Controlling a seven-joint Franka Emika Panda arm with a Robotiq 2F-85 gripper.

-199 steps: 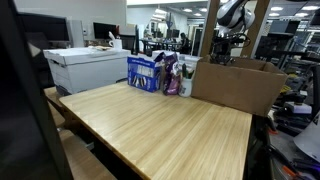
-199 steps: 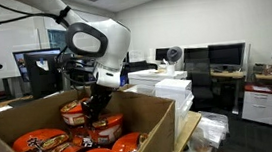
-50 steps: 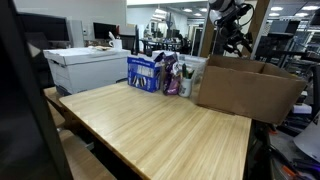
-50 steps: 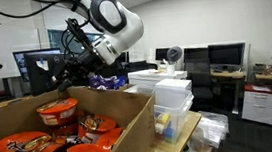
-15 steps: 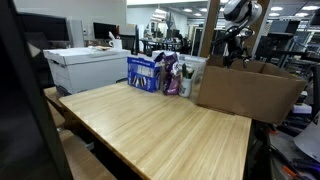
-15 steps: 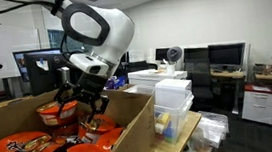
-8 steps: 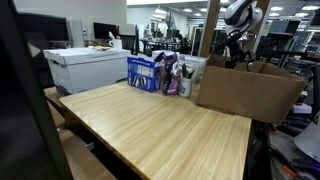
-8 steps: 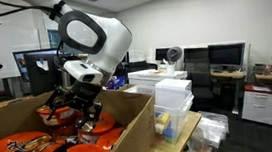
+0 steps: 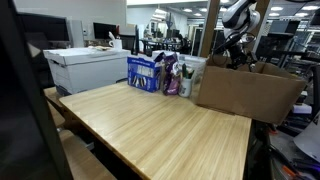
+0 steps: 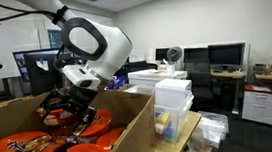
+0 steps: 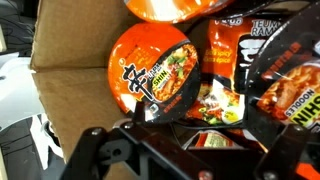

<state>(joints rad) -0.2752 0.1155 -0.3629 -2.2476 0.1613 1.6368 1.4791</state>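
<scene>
- The black claw [image 10: 72, 112] hangs from the white robot arm [image 10: 93, 45] and dips into the open top of a large brown cardboard box [image 10: 132, 137].
- Its fingers stand spread wide apart and pinch nothing.
- A round orange instant-noodle bowl [image 11: 153, 72] with a printed foil lid lies inside the box, near the box's back wall in the exterior view and directly under the claw.
- In the wrist view the bowl sits just ahead of the fingers; whether a fingertip touches its lid cannot be told.
- Beside the bowl, deeper inside the box, lie orange-and-black noodle packets [image 11: 240, 45], overlapping one another and tilted.
- More orange noodle bowls [image 10: 22, 145] fill the box floor toward its front wall, packed close together.
- The box stands on the far corner of a pale wooden surface [image 9: 160, 125], seen in an exterior view.
- Just beside the box on that surface stand a blue-and-white carton pack [image 9: 145, 72] and a purple bag [image 9: 172, 75], both upright.
- To the right of the box in an exterior view, a stack of clear plastic storage bins with white lids [image 10: 168, 91] rises just beside the box wall.
</scene>
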